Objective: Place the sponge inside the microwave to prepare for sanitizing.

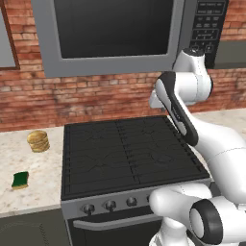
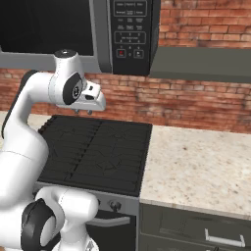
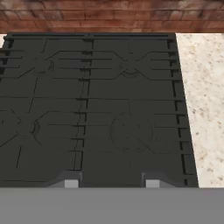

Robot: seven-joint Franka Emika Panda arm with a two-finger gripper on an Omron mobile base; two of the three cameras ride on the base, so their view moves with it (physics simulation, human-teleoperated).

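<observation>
The sponge point(image 1: 20, 180), a small dark green block with a yellow edge, lies on the speckled counter left of the stove, near the front edge. The microwave point(image 1: 113, 33) hangs above the stove with its dark-windowed door closed; its black button panel point(image 2: 130, 29) is on the right. My gripper point(image 2: 83, 112) hovers high over the stove, just below the microwave and pointing down. It is open, with nothing between its fingertips point(image 3: 71, 183). The sponge is far to its left.
A black gas stove point(image 1: 129, 153) with knobs along its front sits under the gripper. A round tan stacked-disc object point(image 1: 38, 141) stands on the left counter behind the sponge. Speckled counter point(image 2: 196, 162) stretches right of the stove, with a brick wall behind and a drawer below.
</observation>
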